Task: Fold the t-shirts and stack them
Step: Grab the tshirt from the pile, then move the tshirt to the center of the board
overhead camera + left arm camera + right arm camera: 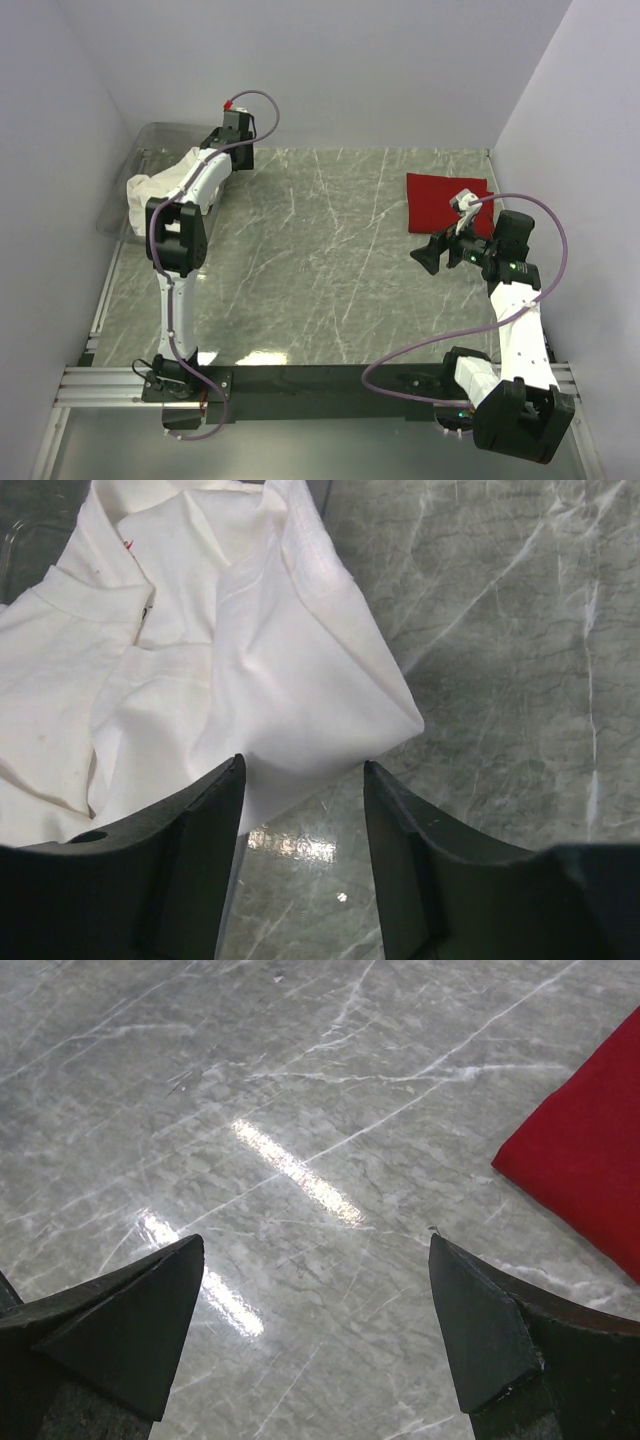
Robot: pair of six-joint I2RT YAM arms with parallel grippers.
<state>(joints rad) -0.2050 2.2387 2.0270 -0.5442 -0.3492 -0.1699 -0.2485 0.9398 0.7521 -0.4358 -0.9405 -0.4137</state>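
The white t-shirt point(148, 190) lies crumpled at the far left, spilling from the clear bin onto the table. In the left wrist view it point(200, 660) fills the upper left, with a trace of red print showing. My left gripper point(303, 765) is open, with a corner of the shirt just ahead of its fingertips; in the top view it point(207, 193) is mostly hidden under the arm. The red t-shirt point(447, 203) lies folded flat at the far right and shows in the right wrist view point(590, 1170). My right gripper point(432, 255) point(315, 1245) is open and empty, just in front of it.
The clear plastic bin point(150, 132) stands at the far left corner against the wall; its edge shows in the left wrist view point(20, 540). The grey marble table point(320, 260) stretches between the arms. White walls close in the left, back and right.
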